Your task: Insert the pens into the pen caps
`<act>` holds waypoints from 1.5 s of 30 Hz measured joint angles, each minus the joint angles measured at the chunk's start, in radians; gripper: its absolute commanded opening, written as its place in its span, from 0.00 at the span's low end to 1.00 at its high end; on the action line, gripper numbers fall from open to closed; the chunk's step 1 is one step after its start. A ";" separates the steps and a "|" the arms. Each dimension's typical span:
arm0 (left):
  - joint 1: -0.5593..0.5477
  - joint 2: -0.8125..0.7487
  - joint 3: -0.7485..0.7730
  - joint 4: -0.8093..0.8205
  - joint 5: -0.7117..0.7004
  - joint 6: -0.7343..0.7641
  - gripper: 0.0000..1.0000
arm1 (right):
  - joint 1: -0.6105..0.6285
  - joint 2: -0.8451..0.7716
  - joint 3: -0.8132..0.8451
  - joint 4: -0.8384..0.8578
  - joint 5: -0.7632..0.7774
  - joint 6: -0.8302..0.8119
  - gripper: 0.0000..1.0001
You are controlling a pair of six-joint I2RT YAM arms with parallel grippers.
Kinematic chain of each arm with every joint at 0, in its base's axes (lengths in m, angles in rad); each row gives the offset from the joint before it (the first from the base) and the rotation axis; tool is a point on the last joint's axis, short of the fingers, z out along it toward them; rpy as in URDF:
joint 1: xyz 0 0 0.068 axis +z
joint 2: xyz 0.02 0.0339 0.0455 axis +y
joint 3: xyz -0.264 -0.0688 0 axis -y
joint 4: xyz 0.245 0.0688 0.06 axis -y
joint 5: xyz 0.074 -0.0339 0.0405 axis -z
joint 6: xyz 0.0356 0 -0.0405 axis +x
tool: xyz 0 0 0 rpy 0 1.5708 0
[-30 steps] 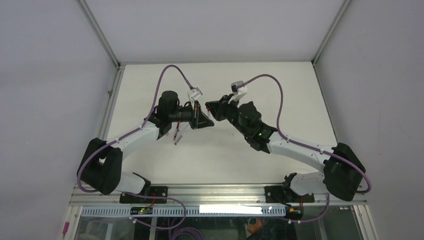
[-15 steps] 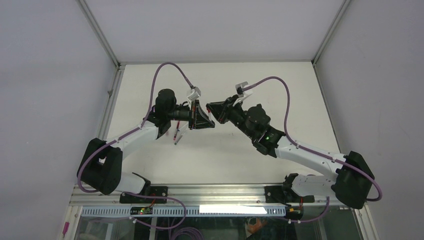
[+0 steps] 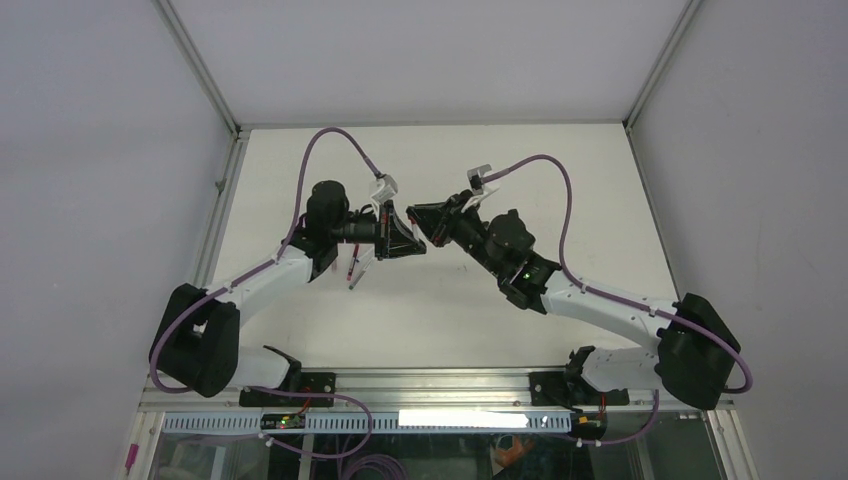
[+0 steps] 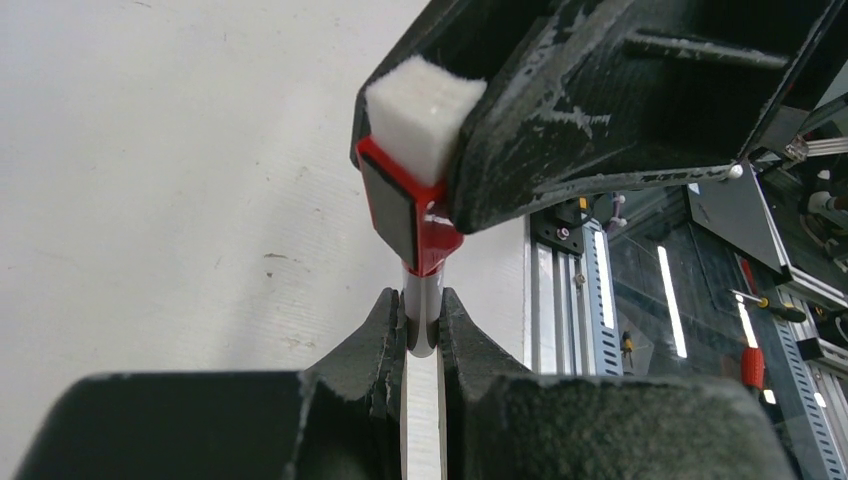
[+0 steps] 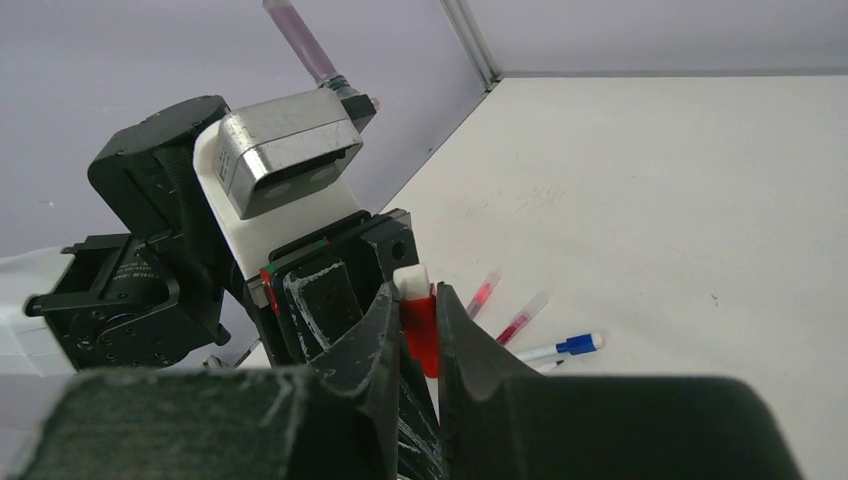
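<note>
Both arms met above the middle of the white counter (image 3: 450, 310). The left end effector (image 4: 421, 305) was closed on a thin white-grey marker pen (image 4: 416, 292), its jaws pinching the barrel near the back end. The right end effector (image 5: 412, 310) was closed on a stubby red plastic cap with a white block end (image 5: 418, 330). In the left wrist view the pen's upper end sat inside the mouth of the cap, the two roughly in line; how far in it sat could not be told. Both were held clear of the counter. On the counter beneath the left arm lay two pink-red translucent pens (image 5: 483, 293) side by side, with a white pen with a blue end (image 5: 560, 348) just beside them.
</note>
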 measured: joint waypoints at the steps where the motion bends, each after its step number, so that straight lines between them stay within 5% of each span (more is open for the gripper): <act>1: 0.003 -0.008 -0.005 -0.001 -0.005 0.001 0.00 | 0.000 0.006 -0.002 0.013 -0.003 0.003 0.00; 24: 0.024 -0.044 -0.045 -0.069 -0.057 0.023 0.00 | 0.000 0.084 -0.046 0.148 -0.019 0.053 0.00; 31: 0.024 -0.044 -0.044 -0.071 -0.064 0.068 0.00 | 0.003 0.026 0.028 -0.040 0.009 0.023 0.00; 34: 0.024 -0.044 -0.044 -0.069 -0.071 0.103 0.00 | 0.009 -0.021 0.071 -0.173 0.048 -0.017 0.08; 37: 0.024 -0.043 -0.042 -0.060 -0.083 0.138 0.00 | 0.006 -0.063 0.106 -0.298 0.078 -0.057 0.26; 45: 0.083 0.022 0.025 0.042 -0.186 0.175 0.00 | -0.019 -0.100 0.134 -0.549 0.066 -0.172 0.48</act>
